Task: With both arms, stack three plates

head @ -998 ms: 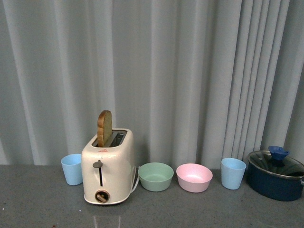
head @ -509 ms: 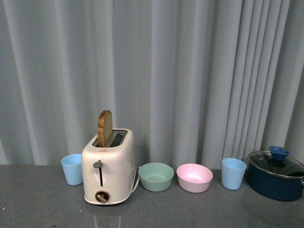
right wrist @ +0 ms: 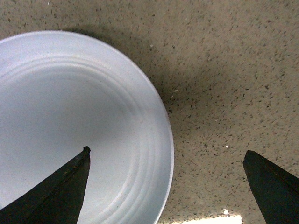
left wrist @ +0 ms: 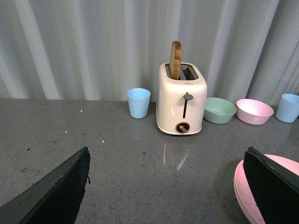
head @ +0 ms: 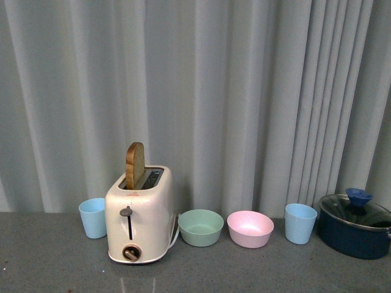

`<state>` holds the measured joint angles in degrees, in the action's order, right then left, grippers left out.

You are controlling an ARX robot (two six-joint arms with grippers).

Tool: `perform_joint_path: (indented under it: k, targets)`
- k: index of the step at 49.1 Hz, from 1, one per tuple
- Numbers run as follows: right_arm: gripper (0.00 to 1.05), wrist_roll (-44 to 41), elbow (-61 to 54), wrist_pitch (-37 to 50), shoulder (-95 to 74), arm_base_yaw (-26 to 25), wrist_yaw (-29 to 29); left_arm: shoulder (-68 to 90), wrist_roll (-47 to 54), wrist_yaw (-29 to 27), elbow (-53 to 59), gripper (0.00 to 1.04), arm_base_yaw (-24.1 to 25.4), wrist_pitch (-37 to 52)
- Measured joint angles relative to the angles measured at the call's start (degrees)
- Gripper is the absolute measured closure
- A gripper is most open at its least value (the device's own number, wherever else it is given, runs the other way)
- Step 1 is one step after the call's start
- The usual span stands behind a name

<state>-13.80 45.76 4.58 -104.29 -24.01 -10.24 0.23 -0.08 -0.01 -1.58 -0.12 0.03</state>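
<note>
A light blue plate [right wrist: 70, 130] lies flat on the speckled counter under my right gripper [right wrist: 166, 161]. That gripper is open, one finger over the plate and the other over bare counter, so the plate's rim sits between them. In the left wrist view the edge of a pink plate [left wrist: 245, 196] shows beside one finger of my left gripper [left wrist: 168, 161], which is open over bare grey counter. A paler rim shows under the pink plate's edge. No plate and neither arm appears in the front view.
At the back stand a cream toaster [head: 138, 215] with a bread slice, two light blue cups [head: 92, 217] [head: 300, 223], a green bowl [head: 200, 227], a pink bowl [head: 250, 228] and a dark blue lidded pot [head: 356, 224], all before a grey curtain.
</note>
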Motion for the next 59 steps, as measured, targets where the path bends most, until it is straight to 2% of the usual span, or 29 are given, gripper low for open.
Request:
perform_joint_path:
  k: [20, 41, 46, 55, 59]
  targets:
    - [0.07, 0.52, -1.73, 3.78, -7.06, -0.2, -2.36, 0.0, 0.0, 0.02, 0.0, 0.07, 0.0, 0.0]
    - [0.09, 0.7, -1.73, 6.01, -11.08, -2.36, -1.46, 0.0, 0.0, 0.0, 0.0, 0.07, 0.0, 0.0]
    - [0.28, 0.7, -1.86, 6.97, -11.91, -2.86, -1.42, 0.0, 0.0, 0.0, 0.0, 0.07, 0.0, 0.0]
    - [0.52, 0.72, -2.29, 8.0, -12.55, -2.97, -1.44, 0.0, 0.0, 0.0, 0.0, 0.07, 0.0, 0.0]
    - [0.67, 0.9, -2.45, 8.13, -12.61, -2.97, -1.46, 0.0, 0.0, 0.02, 0.0, 0.07, 0.0, 0.0]
